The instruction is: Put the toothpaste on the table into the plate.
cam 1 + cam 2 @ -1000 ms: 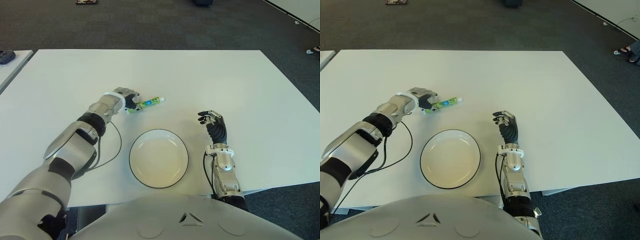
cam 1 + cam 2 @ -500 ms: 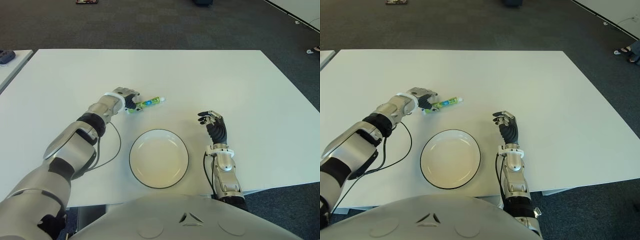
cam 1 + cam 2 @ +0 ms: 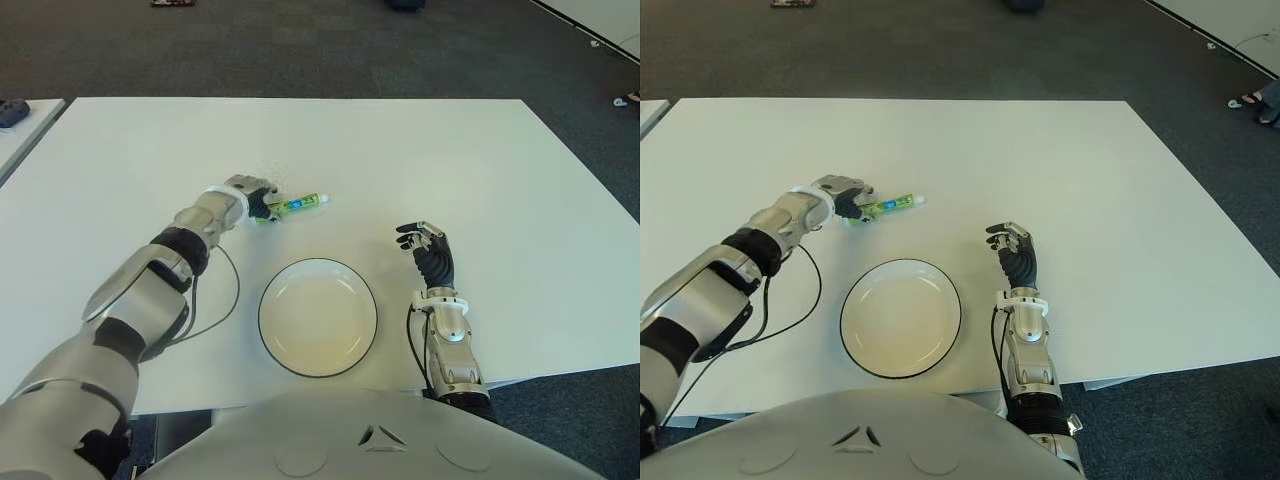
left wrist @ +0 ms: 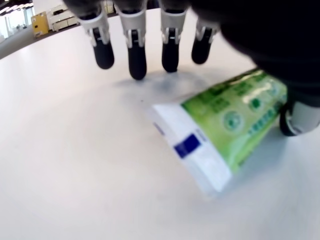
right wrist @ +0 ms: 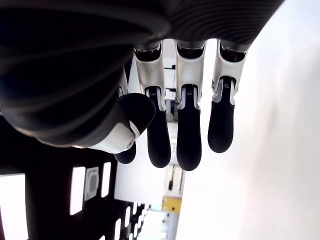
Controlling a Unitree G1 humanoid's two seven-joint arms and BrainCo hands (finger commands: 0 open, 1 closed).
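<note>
The left hand reaches out over the white table with its arm stretched forward, at the crimped end of the green toothpaste; its fingers hang straight, tips down to the surface beside the tube, thumb against the tube's side, not closed around it. The toothpaste lies flat on the table beyond the plate, apart from it; the right hand stands upright right of the plate, fingers loosely curled, empty.

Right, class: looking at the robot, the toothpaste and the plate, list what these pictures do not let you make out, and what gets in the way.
- Whether the left hand grips the toothpaste: eye views, hand covers the tube's end; left wrist view, fingers stand apart, thumb cut off.
- Tube lettering: left wrist view, blurred.
</note>
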